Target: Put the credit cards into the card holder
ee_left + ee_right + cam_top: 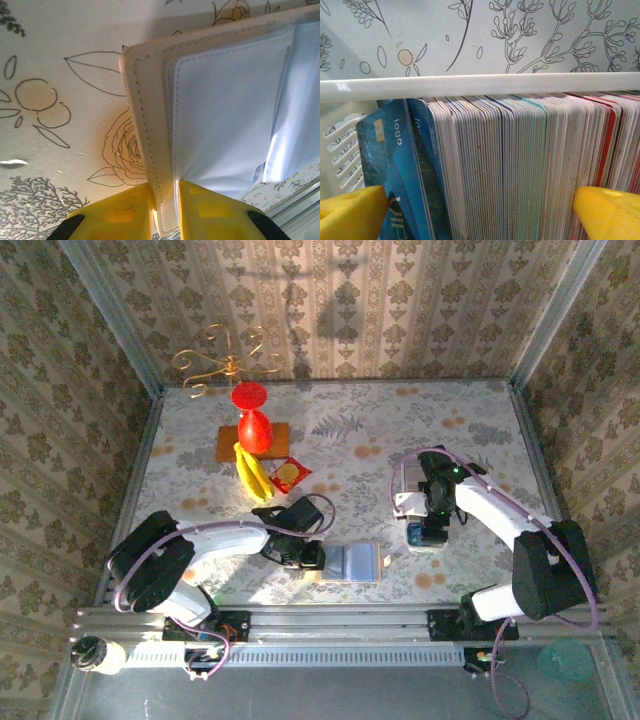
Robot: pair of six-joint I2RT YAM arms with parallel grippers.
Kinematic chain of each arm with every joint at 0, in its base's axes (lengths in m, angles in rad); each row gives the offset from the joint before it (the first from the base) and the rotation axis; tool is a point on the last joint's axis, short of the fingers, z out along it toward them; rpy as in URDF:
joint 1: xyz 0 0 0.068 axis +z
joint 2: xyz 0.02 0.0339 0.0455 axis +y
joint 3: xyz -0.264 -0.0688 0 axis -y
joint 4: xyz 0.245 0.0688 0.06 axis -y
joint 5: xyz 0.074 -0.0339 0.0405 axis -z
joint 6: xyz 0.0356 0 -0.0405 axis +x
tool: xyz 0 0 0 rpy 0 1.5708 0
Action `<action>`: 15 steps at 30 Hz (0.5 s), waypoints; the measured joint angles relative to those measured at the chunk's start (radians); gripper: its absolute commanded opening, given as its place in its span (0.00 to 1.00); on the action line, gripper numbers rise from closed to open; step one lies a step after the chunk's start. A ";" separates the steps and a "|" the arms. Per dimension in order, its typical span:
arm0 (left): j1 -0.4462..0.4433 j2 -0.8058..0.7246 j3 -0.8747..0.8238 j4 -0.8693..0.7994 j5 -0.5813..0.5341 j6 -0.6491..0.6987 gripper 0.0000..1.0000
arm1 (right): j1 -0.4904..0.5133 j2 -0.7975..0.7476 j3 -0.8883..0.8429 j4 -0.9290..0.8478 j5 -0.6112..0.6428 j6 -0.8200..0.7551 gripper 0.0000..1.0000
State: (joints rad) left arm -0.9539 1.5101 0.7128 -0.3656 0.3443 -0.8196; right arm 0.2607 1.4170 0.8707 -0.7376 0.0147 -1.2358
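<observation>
Two arms reach over a floral table as you look down from above. Off toward 10 o'clock from the table's middle stands a cluster, well apart from both grippers: a red vase on a brown block, bananas just beside it, and a red-and-yellow snack packet at the bananas' 3 o'clock side. A gold wire ornament sits beyond them at 11 o'clock.

At 6 o'clock, near the table's near edge, the card holder lies opened out with its pale lining up and its long axis running 9 to 3 o'clock. Your left gripper is partly open at its 9 o'clock edge. From the left wrist, the yellow fingers stand slightly apart over the tan stitched border, and the holder stretches away toward 1 o'clock.

At 4 o'clock your right gripper hangs released, jaws spread wide. From the right wrist, its fingertips straddle a tightly packed row of credit cards standing on edge. The row runs 9 to 3 o'clock, with blue cards at the 9 o'clock end. The white rim of the tray crosses behind the card tops.
</observation>
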 measured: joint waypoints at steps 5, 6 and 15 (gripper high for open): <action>0.000 0.000 0.000 0.000 0.000 -0.005 0.18 | 0.004 0.005 0.001 0.036 0.015 -0.015 0.86; 0.000 0.000 0.000 0.000 0.000 -0.006 0.18 | 0.005 0.005 0.001 0.043 0.017 -0.020 0.83; 0.000 0.000 0.000 0.006 0.000 -0.016 0.16 | 0.006 0.006 0.010 0.055 0.029 -0.060 0.74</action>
State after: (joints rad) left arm -0.9539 1.5101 0.7128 -0.3599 0.3443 -0.8356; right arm 0.2665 1.4227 0.8803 -0.6827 0.0433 -1.2957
